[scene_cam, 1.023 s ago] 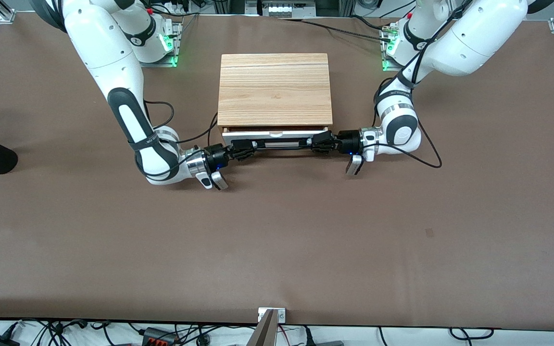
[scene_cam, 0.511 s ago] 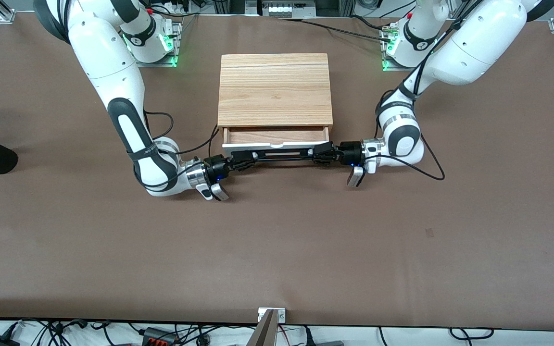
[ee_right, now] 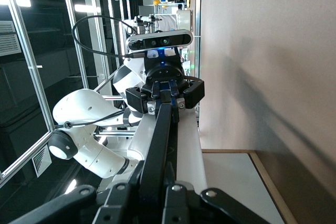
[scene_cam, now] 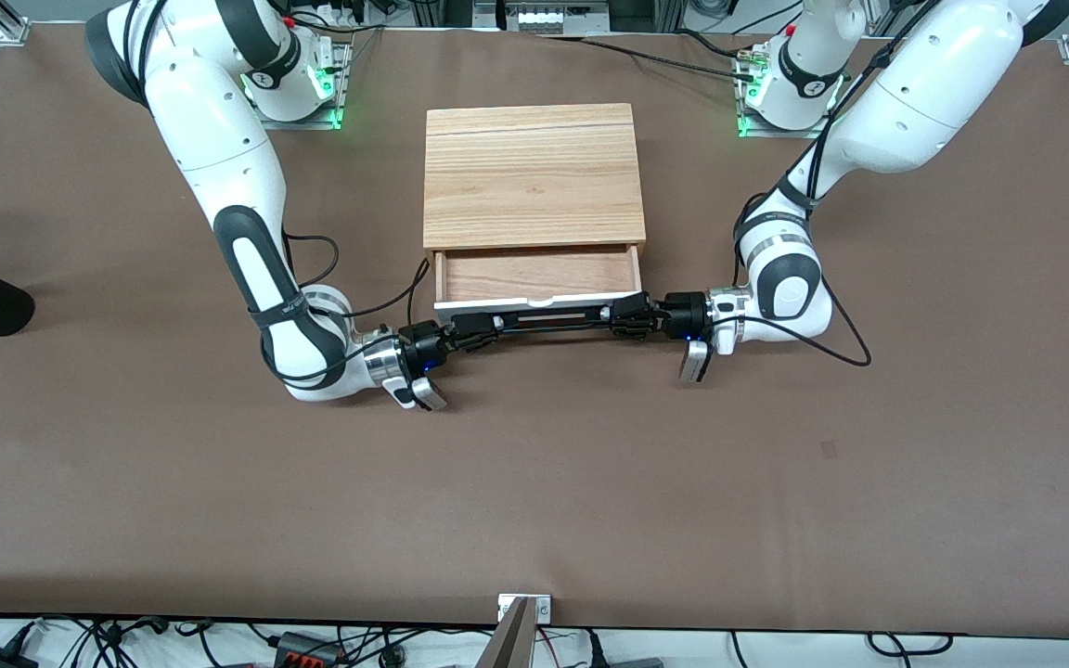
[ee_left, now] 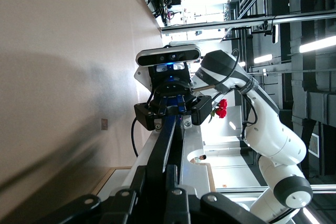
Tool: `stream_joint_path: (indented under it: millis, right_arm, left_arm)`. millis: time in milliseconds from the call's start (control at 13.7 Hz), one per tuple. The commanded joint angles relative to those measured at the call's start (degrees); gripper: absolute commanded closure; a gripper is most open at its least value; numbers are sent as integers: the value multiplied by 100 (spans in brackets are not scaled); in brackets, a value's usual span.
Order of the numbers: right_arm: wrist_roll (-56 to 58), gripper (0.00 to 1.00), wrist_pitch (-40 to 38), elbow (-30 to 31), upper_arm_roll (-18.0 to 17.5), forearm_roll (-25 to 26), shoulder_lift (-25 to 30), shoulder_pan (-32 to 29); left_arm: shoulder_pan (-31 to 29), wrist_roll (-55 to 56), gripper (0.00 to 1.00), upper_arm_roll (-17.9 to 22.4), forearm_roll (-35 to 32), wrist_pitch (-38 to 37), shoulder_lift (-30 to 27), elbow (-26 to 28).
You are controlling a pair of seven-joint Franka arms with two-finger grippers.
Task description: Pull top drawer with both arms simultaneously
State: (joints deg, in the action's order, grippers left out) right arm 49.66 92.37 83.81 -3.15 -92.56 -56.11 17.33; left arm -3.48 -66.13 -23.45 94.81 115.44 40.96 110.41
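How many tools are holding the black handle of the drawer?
2. The right tool grips the handle at the right arm's end; the left tool grips its other end.

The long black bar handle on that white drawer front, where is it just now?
In the front view the long black bar handle runs along the pulled-out top drawer under the wooden cabinet, clamped between the right gripper and the left gripper.

Robotics lab: aluminium framing (ee_right: 79,51), cables (scene_cam: 108,640).
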Motion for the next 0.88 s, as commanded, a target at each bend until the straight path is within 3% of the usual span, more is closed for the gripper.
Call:
stream_joint_path:
  millis: [0,146,219,292,438,511,584,658,731,804]
  right_arm:
    - [-44,100,105,-243,34,-42,-260,-177]
    - [-105,96,105,-243,34,-60,-260,-169]
    - [-297,59,105,-243,34,-60,-251,-177]
    - [-604,1,79,-243,34,-60,-251,-169]
    - [-730,0,105,-243,34,-60,-225,-169]
    - [-730,0,105,-243,34,-60,-233,-169]
    - [-730,0,105,-243,34,-60,-225,-169]
    - [-739,0,105,-251,34,-60,-225,-169]
    - [-739,0,105,-269,34,-60,-216,-169]
    - [-748,0,105,-313,34,-51,-216,-169]
  left_arm:
    - [-3,-454,99,315,-288,374,413,-352]
    - [6,-454,99,315,-297,374,509,-467]
    - [6,-454,99,315,-331,374,527,-485]
    - [6,-445,99,315,-445,374,545,-529]
    - [-38,-262,98,306,-569,366,545,-555]
    - [-30,-86,91,306,-578,366,545,-564]
    - [-21,46,70,306,-604,357,536,-590]
    - [-12,204,65,306,-639,348,545,-643]
    - [-3,414,45,306,-665,331,536,-661]
    - [-3,416,0,306,-657,322,528,-670]
